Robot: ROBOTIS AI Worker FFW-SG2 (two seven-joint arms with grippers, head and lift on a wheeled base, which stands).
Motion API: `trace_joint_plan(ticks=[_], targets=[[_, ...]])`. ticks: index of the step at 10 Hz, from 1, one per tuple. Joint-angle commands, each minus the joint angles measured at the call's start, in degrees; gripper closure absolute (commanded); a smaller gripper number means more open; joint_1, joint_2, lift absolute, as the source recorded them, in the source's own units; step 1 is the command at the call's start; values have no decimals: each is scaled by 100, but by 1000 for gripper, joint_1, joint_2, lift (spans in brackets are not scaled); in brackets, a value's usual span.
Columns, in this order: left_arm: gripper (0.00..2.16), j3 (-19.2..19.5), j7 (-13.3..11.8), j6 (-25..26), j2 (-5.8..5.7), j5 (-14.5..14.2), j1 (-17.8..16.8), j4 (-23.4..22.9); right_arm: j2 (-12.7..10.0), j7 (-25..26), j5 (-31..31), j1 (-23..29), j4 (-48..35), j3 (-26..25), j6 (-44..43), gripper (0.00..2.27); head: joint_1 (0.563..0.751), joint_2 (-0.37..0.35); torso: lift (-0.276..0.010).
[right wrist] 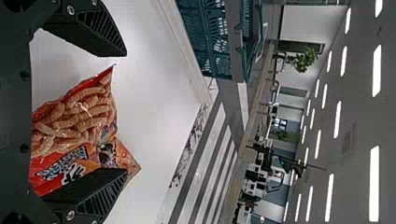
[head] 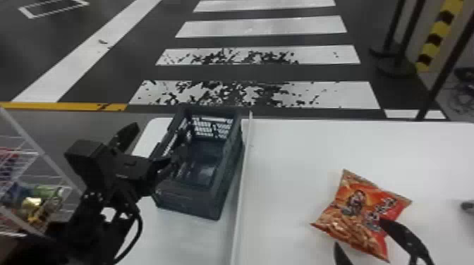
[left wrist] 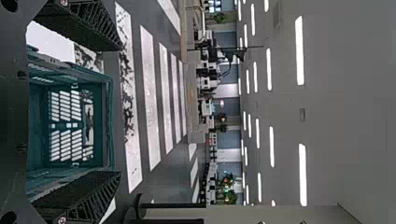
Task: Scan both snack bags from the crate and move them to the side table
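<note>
A: Left to right, what've we got?
B: Far left, wire rack (head: 41,154) with packs (head: 33,203) in it. Then left tool (left wrist: 121,109), fingers well apart, nothing between them but air and a view of the crate (head: 187,201).
A: Why there?
B: Sits at the crate's left side, my guess is for reaching in or steadying it. Crate's upright on left worktop (head: 169,234), long side near the divider (head: 243,176). Makes sense: pick side kept apart from scan side.
A: And past the divider?
B: Right worktop (head: 289,158). Bag (head: 356,211) lies there, flat and askew, printed face up. Right tool (right wrist: 125,113) is at its near end, fingers apart, one overlapping the bag in the view. Not clamped.
A: Reason for the wide gap?
B: Bag's broad and puffy, needs the spread. Likely either a fresh grip or a release; one frame won't settle it.
A: Scanned?
B: Can't tell. If the code's underneath, it'll need turning. Dark thing (head: 468,206) at far right is cut off, can't say what.
A: Risk?
B: Film slides. Pinch too near the corner and it swings or slips. I'd centre the fingers on the bulk, close gently, then lift.
</note>
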State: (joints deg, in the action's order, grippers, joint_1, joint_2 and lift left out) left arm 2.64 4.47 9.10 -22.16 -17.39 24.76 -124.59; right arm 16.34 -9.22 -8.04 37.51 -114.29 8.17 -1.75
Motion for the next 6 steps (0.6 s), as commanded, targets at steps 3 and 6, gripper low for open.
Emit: trace_joint_plan(ticks=[3, 6], targets=[[39, -26, -34, 18, -17, -106, -50, 5, 203, 236, -550, -7, -137, 510, 400, 120, 695, 195, -95], [33, -62, -43, 18, 36, -71, -59, 57, 221, 219, -418, -24, -234, 563, 435, 127, 695, 209, -95]])
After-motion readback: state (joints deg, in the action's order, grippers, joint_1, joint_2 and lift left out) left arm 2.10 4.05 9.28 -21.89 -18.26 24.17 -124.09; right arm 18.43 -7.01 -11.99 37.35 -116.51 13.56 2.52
